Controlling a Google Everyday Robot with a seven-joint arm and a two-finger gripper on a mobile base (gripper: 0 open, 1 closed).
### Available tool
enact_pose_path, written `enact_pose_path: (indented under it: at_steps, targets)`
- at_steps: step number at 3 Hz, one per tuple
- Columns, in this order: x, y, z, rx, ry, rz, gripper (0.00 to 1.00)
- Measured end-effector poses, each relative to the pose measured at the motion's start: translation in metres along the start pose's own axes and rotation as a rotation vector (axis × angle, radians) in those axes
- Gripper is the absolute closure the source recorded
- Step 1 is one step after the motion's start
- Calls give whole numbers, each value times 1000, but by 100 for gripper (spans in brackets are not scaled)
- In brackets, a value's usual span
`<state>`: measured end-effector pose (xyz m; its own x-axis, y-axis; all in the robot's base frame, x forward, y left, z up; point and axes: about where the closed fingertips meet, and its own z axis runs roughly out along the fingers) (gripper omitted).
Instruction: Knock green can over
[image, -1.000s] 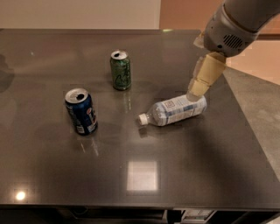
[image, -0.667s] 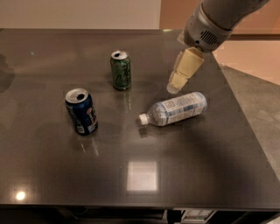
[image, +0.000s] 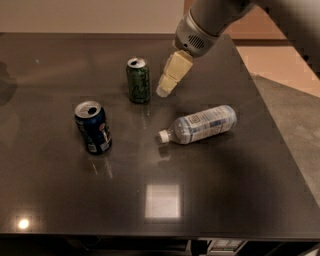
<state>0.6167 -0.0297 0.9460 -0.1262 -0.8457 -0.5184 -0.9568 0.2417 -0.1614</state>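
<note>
The green can (image: 138, 80) stands upright on the dark table (image: 55, 200), towards the back middle. It has pale lettering and a silver top. My gripper (image: 164, 90) comes down from the upper right on a grey arm. Its cream fingers (image: 175, 72) are wide open, and nothing is in them. The tip hangs just to the right of the green can, near its lower half, a small gap away from it.
A dark blue can (image: 93, 127) stands upright at the front left of the green can. A clear plastic bottle (image: 200, 124) with a white cap lies on its side to the right front. The table's right edge borders a grey floor (image: 295, 110).
My gripper has moved left and a little lower, from above the bottle's far end to just beside the green can. The cans and the bottle have not moved.
</note>
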Motion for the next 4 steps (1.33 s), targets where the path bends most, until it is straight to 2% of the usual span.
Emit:
enact_pose_path:
  at_steps: [2,4]
  targets:
    - [-31,-31,51,-54,-29,24,0]
    - [-48,-38,82,-75,-80,44,0]
